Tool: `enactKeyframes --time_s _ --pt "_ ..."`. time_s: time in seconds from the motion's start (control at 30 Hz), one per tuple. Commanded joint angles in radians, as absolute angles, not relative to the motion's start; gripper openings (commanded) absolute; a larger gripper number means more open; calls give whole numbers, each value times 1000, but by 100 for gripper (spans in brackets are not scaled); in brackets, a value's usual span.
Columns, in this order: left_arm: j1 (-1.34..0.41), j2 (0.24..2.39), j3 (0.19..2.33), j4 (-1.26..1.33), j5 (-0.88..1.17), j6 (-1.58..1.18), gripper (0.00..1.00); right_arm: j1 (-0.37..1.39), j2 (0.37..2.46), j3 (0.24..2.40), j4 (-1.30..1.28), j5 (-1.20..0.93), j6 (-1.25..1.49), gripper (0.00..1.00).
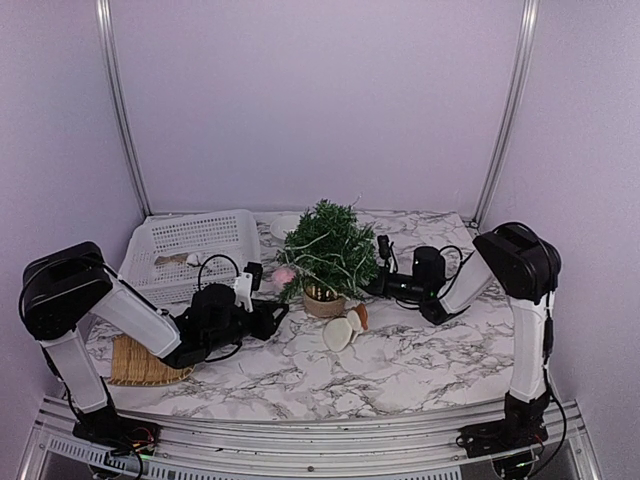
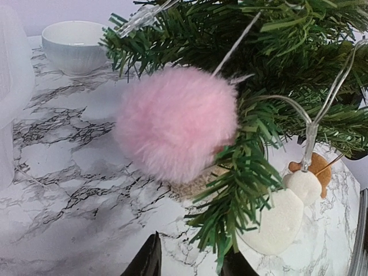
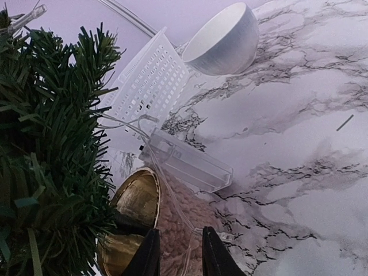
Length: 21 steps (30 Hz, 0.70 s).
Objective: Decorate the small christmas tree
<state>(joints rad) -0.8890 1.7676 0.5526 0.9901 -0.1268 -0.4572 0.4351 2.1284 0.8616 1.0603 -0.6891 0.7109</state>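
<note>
The small christmas tree (image 1: pixel 328 252) stands mid-table in its tan woven pot (image 1: pixel 322 301), with a clear light string over its branches. A pink fluffy pompom (image 2: pixel 175 123) hangs on a left branch (image 1: pixel 284 275). My left gripper (image 2: pixel 192 265) is open and empty, low in front of the pompom (image 1: pixel 272 312); a green branch tip droops over its right finger. My right gripper (image 3: pixel 179 257) is at the tree's right side (image 1: pixel 381 262), its jaws a little apart beside the pot (image 3: pixel 184 230), with the thin light wire running between them. The clear battery box (image 3: pixel 187 161) lies just beyond.
A white snowman ornament (image 1: pixel 339 333) and a brown ornament (image 1: pixel 361 316) lie in front of the pot. A white perforated basket (image 1: pixel 195 250) stands back left, a white bowl (image 1: pixel 285 224) behind the tree, and a woven mat (image 1: pixel 140 362) front left.
</note>
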Motion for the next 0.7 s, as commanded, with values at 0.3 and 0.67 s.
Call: enactKeyframes --time_s 0.3,0.67 --pt "-880 1731 485 1053 -185 -532 34 492 2120 802 1205 -691 765 23" --pt "-872 1747 468 1096 -182 -564 33 518 2089 719 1284 -672 799 20"
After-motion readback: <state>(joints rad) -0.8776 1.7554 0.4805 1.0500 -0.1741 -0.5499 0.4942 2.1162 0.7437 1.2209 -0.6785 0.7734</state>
